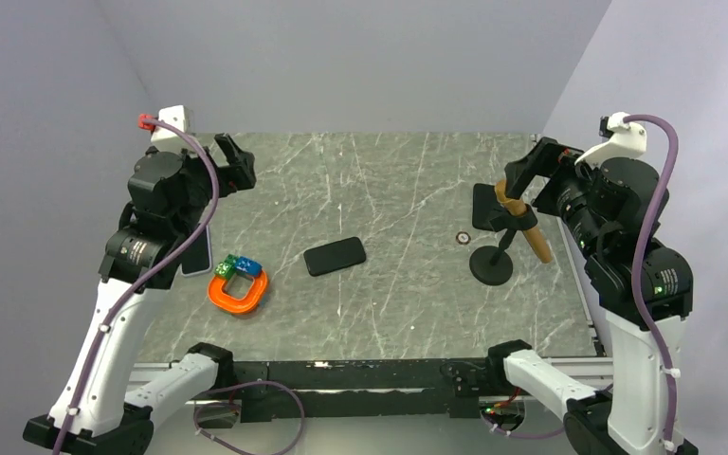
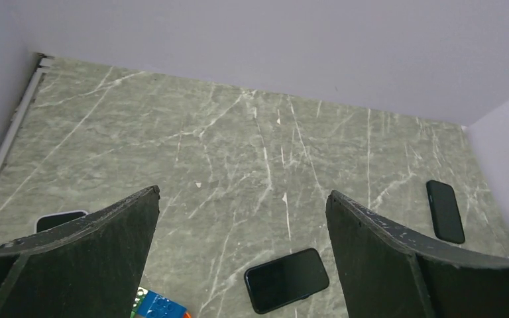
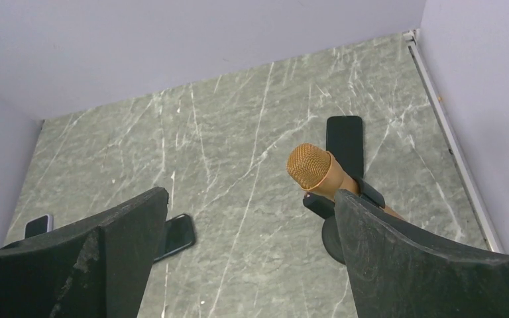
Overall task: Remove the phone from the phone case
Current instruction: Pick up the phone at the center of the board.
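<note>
left fingers [image 2: 99, 245] and right fingers [image 3: 397, 258] both wide open, empty. phone [image 1: 335, 256] lies flat at worktop [image 1: 417, 171] centre, apart from both. Likely stiff, slick, light; case [image 2: 254, 286] rim probably pliable: pin long edges, peel a corner.

Bare worktop [image 1: 389, 180] all round the centre phone [image 1: 335, 256]; clear drop from above. Microphone [image 1: 534, 242] on its stand rises just before the right arm [image 1: 616, 204], barring a straight inward sweep. Orange ring toy [image 1: 238, 289] lies low, left of phone.
</note>
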{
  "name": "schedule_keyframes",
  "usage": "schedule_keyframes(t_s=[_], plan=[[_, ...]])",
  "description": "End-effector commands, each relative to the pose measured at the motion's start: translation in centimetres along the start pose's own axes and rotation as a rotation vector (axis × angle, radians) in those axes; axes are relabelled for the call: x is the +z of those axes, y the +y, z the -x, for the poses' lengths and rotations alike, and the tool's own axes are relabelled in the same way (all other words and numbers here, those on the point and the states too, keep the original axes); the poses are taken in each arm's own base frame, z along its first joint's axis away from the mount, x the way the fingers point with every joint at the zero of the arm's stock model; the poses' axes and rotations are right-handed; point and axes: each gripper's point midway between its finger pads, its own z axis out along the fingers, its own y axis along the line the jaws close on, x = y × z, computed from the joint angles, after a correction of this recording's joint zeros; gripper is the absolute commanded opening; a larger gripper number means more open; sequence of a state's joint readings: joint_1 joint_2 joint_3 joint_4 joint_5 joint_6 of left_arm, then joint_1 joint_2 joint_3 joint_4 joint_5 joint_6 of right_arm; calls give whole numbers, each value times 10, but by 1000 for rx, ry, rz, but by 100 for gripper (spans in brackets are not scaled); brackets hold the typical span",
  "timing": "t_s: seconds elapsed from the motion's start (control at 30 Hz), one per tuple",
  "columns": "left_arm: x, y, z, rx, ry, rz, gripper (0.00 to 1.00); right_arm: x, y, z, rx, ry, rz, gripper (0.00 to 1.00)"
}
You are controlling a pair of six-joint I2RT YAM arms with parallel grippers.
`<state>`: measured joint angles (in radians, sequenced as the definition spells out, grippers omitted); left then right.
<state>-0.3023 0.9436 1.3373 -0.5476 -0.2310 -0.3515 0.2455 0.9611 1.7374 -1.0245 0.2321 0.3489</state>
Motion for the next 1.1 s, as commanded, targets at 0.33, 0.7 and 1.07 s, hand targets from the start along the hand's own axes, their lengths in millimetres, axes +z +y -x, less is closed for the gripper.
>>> schedule_keyframes(t_s=[0.33,0.7,1.07], plan=[[59,-33,-119,49,471,-177,99,3,17,-9,-30,61,96,100],[82,-44,-274,204,1013,-378,99,-1,39,-19,-48,118,224,100],[102,-59,-354,297,1175,-466,99,-1,49,-18,-52,137,273,100]])
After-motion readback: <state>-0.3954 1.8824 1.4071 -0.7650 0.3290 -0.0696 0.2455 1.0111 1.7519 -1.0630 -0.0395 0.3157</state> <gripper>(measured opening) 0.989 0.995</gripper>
